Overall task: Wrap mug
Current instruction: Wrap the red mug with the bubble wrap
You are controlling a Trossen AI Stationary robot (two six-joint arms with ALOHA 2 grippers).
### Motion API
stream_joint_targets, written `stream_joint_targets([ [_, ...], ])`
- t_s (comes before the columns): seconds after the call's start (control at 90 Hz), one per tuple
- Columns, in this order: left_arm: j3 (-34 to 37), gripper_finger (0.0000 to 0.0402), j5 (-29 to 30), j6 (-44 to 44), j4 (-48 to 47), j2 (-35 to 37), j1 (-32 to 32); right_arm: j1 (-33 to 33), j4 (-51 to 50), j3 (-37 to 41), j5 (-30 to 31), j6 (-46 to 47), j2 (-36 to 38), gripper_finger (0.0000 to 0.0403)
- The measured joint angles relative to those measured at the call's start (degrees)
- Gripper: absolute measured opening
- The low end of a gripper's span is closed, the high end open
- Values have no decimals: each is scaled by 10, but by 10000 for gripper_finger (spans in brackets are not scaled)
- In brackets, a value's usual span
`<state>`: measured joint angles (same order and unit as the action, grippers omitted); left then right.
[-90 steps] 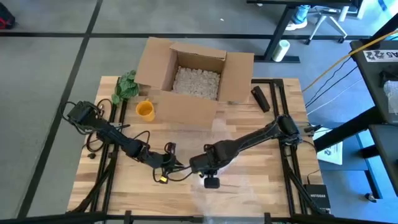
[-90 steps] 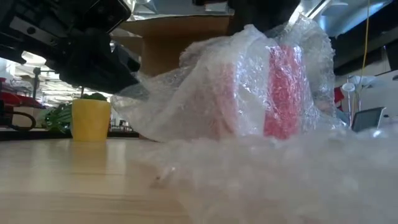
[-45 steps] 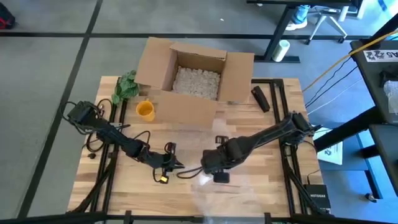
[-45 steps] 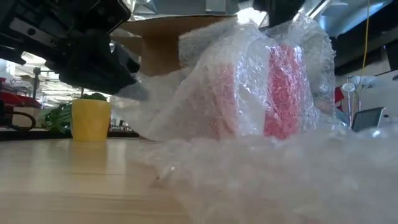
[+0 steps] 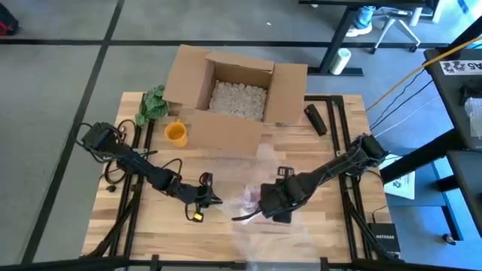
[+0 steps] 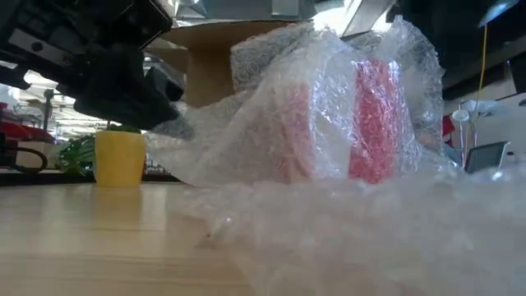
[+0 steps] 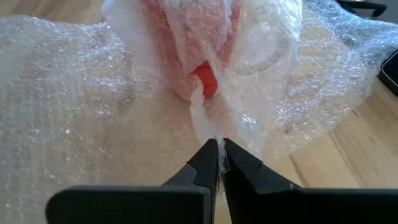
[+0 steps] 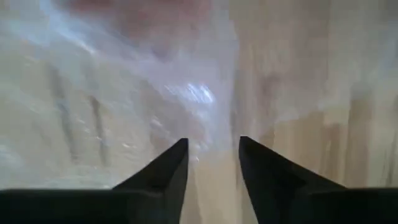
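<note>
From above, the red mug (image 5: 250,200), loosely draped in bubble wrap (image 5: 267,229), stands well in front of the cardboard box (image 5: 233,94), the left hand (image 5: 218,202) beside it and the right hand (image 5: 265,213) just right of it. The left wrist view has the left hand clenched on a twisted edge of the bubble wrap in front of the mug; the right wrist view has the right hand's fingers (image 8: 165,171) parted, grasping nothing

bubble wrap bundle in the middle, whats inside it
A red mug shows through the bubble wrap, an edge of which is pinched by the left claw. Most of the mug is veiled; its handle can't be made out.
</note>
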<state>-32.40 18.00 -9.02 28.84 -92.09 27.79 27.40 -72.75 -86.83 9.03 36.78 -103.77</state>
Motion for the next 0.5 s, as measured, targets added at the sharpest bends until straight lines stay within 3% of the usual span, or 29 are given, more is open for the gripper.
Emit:
stream_joint_targets([
  [0.267,0,0,0,2,0,0,-4,0,180,162,0,53,111,152],
  [0.5,0,0,0,5,9,0,-5,0,246,212,19,64,124,148],
])
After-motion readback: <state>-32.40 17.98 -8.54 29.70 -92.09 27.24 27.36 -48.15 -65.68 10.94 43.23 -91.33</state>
